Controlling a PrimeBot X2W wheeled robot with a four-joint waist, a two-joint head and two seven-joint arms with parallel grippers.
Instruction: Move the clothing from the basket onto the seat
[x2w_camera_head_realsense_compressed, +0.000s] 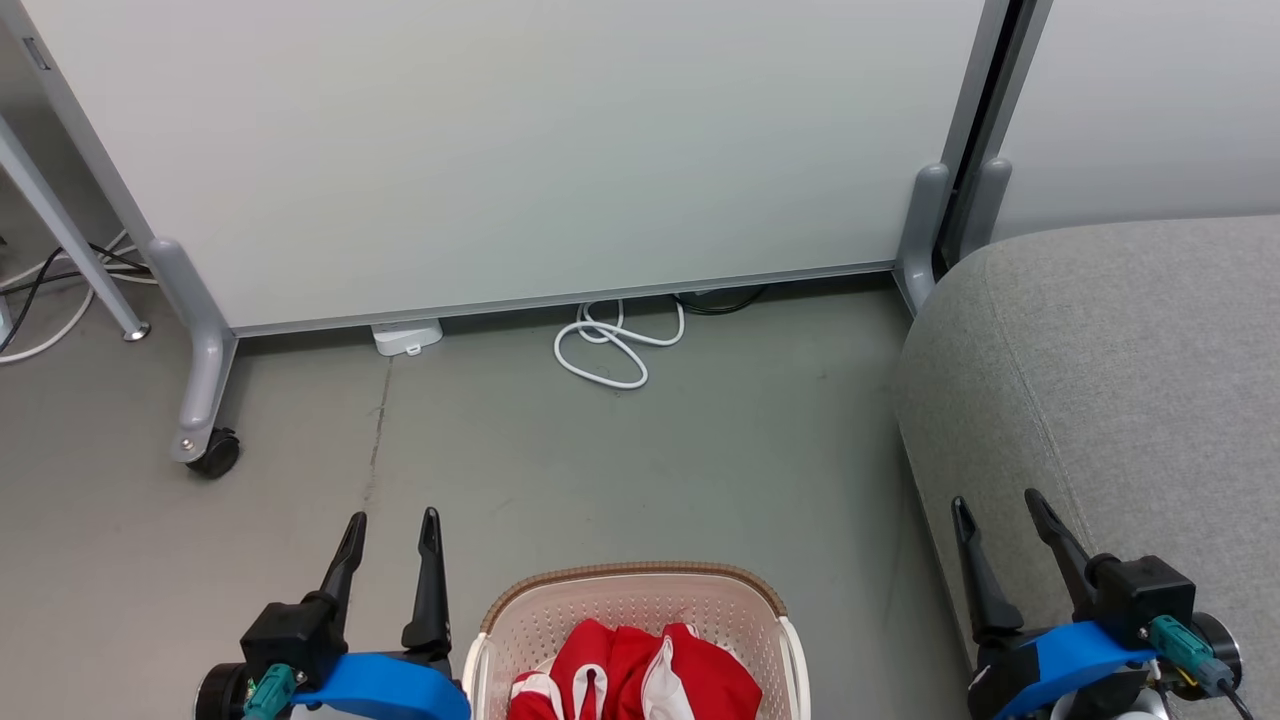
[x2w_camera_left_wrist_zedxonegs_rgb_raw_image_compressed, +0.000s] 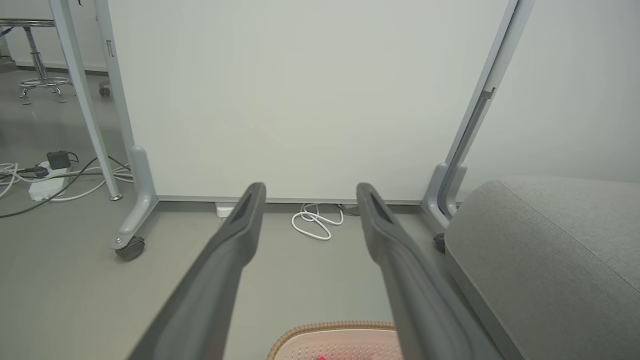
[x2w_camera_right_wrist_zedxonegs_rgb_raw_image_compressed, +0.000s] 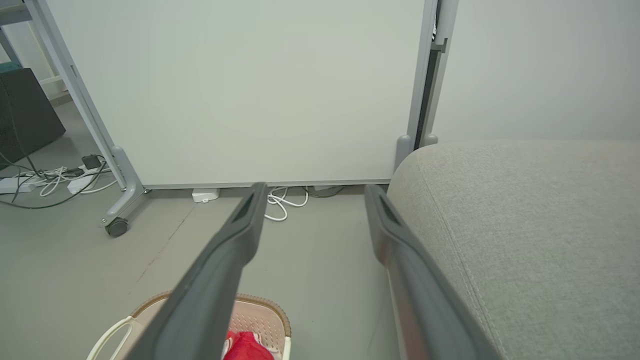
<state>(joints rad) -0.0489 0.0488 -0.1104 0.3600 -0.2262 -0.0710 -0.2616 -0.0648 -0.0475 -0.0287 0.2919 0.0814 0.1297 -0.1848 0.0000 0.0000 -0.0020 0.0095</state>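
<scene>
Bright red, white-striped fabric clothing (x2w_camera_head_realsense_compressed: 640, 675) lies in a cream perforated plastic basket (x2w_camera_head_realsense_compressed: 630, 590) between the open, empty left hand (x2w_camera_head_realsense_compressed: 394, 518) and right hand (x2w_camera_head_realsense_compressed: 996, 500). A snagged garment could tip it over.

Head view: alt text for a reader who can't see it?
Red clothing lies in a cream basket at bottom centre. The open left gripper is beside it; the open right gripper overlaps the grey seat at right.

I can read no words, labels, brands, numbers or signs from where I look. The basket (x2w_camera_head_realsense_compressed: 600, 610), the clothing (x2w_camera_head_realsense_compressed: 640, 680), the seat (x2w_camera_head_realsense_compressed: 1120, 380) and the white panel (x2w_camera_head_realsense_compressed: 520, 150) all appear unmarked.
</scene>
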